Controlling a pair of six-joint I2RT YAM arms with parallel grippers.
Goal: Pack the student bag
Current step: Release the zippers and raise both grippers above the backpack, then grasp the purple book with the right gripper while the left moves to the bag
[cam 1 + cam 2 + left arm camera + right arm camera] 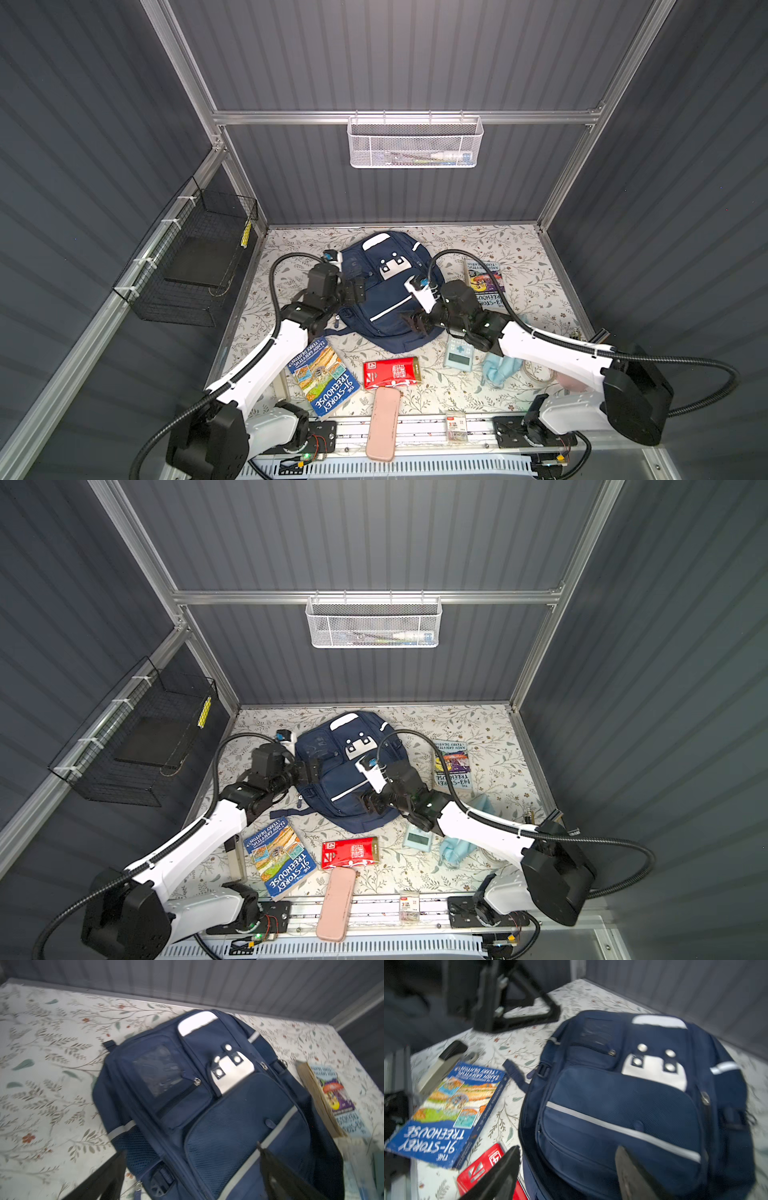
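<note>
While it lies flat, front up, at the middle of the bench toward the far edge, the student bag runs its long axis far to near, its top toward the far edge. The left gripper, jaws spread wide, sits at the bag's left flank. The right gripper, jaws also apart, hangs over its near right corner. Neither holds anything. A floral print covers the bench, and grey ribbed walls enclose it.

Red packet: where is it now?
In both top views, the red packet lies centre-front, right of the blue book, between the student bag and the pink case.
</note>
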